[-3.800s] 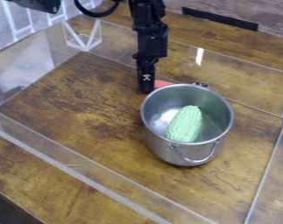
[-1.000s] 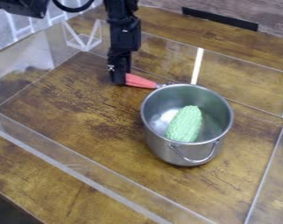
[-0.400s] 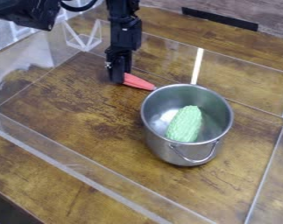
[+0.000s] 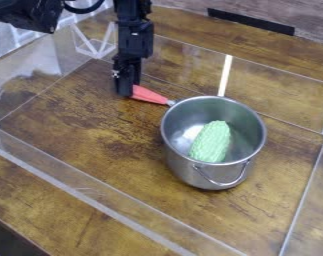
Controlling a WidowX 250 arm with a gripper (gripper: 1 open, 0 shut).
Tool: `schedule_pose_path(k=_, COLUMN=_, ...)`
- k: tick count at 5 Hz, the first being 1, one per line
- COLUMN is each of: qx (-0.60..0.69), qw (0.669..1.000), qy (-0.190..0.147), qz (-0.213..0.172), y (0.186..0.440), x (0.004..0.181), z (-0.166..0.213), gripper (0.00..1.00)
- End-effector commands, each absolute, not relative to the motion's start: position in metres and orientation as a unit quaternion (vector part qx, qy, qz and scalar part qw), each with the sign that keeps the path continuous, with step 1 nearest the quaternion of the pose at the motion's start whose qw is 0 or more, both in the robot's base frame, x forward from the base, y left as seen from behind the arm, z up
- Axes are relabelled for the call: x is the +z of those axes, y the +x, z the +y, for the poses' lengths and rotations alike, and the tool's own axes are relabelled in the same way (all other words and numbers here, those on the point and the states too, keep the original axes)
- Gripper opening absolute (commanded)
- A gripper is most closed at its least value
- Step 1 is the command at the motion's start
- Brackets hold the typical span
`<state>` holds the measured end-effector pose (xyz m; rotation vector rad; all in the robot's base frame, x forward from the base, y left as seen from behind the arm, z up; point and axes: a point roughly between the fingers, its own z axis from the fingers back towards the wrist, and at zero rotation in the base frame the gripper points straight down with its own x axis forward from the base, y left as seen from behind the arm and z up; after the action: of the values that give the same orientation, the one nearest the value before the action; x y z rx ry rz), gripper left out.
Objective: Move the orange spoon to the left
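The orange spoon (image 4: 154, 96) lies low over the wooden table, its red-orange handle pointing right toward the steel pot (image 4: 188, 170). My gripper (image 4: 124, 90) points down at the spoon's left end and is shut on it; the spoon's silver bowl is at its right end, away from the fingers. The spoon's right part runs on behind the pot's upper-left rim.
A green knobbly object (image 4: 212, 141) rests inside the pot. Clear plastic walls (image 4: 70, 185) fence the wooden work area on all sides, with a transparent stand (image 4: 90, 38) at the back left. Bare wood lies left of and in front of the gripper.
Since the earliest frame my gripper has moved left, away from the pot's rim, carrying the spoon with it. Over the last second it has moved a little further left.
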<state>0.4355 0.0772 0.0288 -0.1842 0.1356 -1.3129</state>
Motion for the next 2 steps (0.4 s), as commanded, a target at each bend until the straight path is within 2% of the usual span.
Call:
schedule_pose_path(k=1, qx=-0.585, qw=0.808, qy=-0.057, qz=0.045, y=0.433, x=0.079, z=0.093, gripper=0.00)
schedule_pose_path(k=2, qx=-0.578, qw=0.812, qy=-0.057, qz=0.054, y=0.425, x=0.095, z=0.094, gripper=0.00)
